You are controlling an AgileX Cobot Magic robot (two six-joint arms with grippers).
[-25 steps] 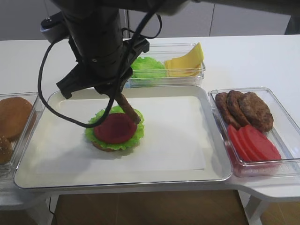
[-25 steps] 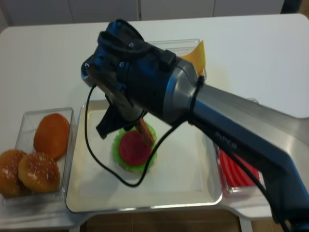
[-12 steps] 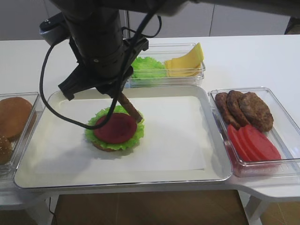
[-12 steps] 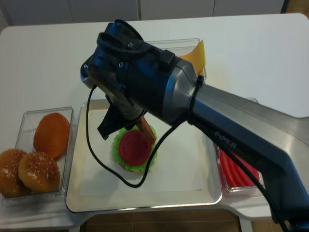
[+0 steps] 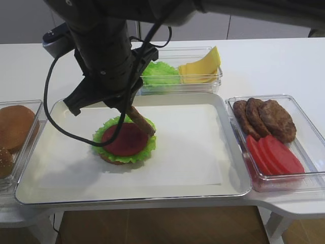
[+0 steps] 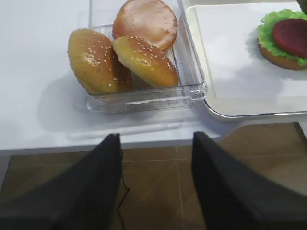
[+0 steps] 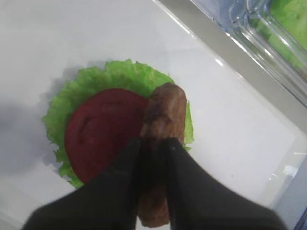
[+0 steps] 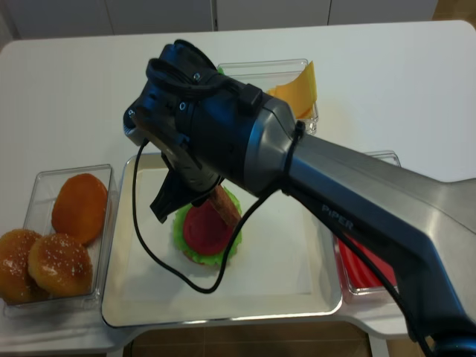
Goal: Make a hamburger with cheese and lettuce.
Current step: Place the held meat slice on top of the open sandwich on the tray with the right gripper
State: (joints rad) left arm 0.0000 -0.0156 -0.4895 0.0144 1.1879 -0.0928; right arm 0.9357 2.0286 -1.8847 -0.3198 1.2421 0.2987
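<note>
Since a second ago the right arm has drifted slightly left and the patty it carries has tipped a little flatter over the stack; nothing else on the table has shifted.

Nearest, at the bottom of the left wrist view, the left gripper hangs over the floor in front of the table edge, its two dark fingers well apart and holding nothing. Just beyond, a clear bun box holds three buns, two of them seeded.

In the lower middle of the right wrist view the right gripper is clamped tight on the patty, which is held on edge and tilted, its far end over the right rim of the tomato.

The hamburger sits left of centre on the tray: bun base, green leaf, tomato on top. The patty's lower end is at the stack's upper right edge; whether it touches I cannot tell.

At the right of the overhead view a box holds tomato slices in front and loose patties behind.

Farthest, at upper centre, another box holds the lettuce on its left and the cheese on its right, one yellow corner sticking up.
</note>
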